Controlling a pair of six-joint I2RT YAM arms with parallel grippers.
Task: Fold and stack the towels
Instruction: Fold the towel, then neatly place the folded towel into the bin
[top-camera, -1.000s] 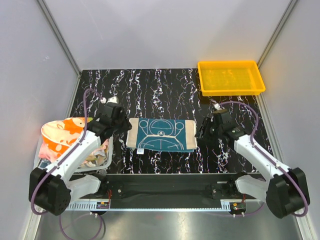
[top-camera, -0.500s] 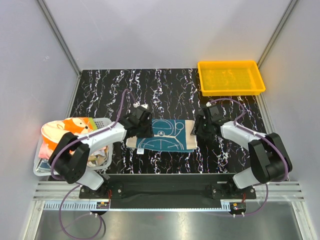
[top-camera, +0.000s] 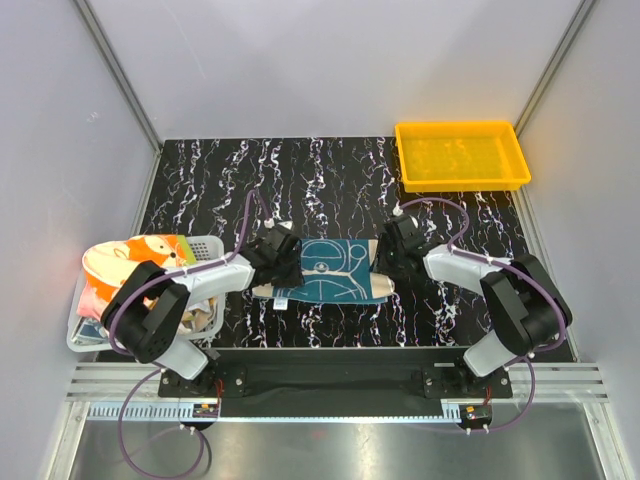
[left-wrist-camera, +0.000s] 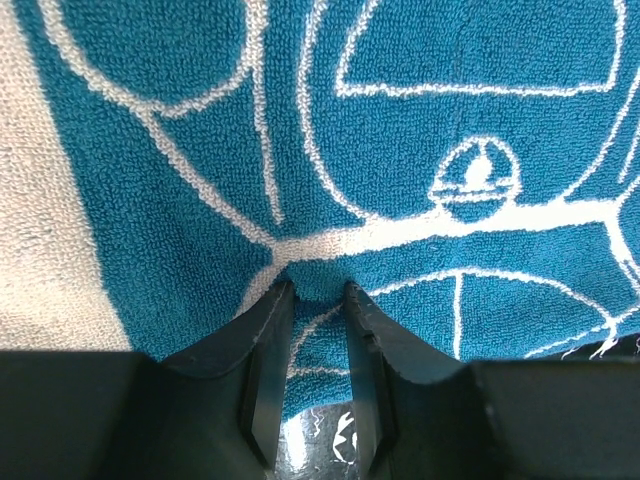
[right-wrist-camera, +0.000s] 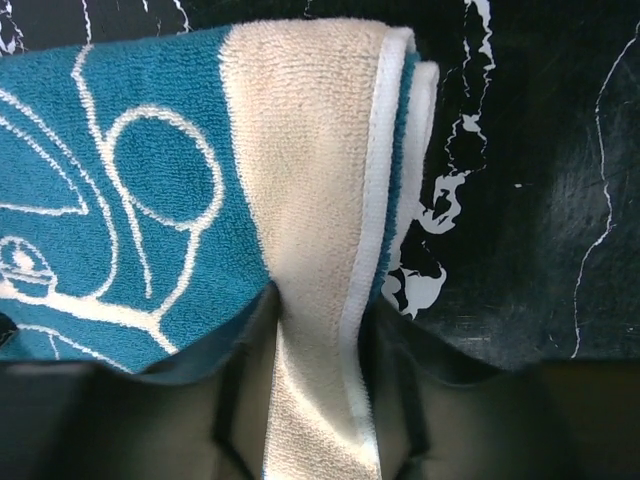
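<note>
A folded teal towel (top-camera: 335, 268) with a cream border lies flat on the black marbled table, between the two arms. My left gripper (top-camera: 285, 262) is down on its left part, part open, its fingertips resting on the teal cloth (left-wrist-camera: 318, 275). My right gripper (top-camera: 383, 262) is at the towel's right end. The cream border (right-wrist-camera: 310, 200) of that end runs between its jaws, which are shut on it. More towels (top-camera: 130, 262), orange-and-cream and pale pink, are piled at the far left.
A white mesh basket (top-camera: 205, 243) at the table's left edge holds the piled towels. A yellow plastic tray (top-camera: 462, 184) stands at the back right corner. Grey walls close in the table on three sides.
Both grippers have moved inward onto the teal towel, the left from beside the basket, the right from off its right edge. Only the right has closed on cloth, and the towel's right end has bunched slightly.
</note>
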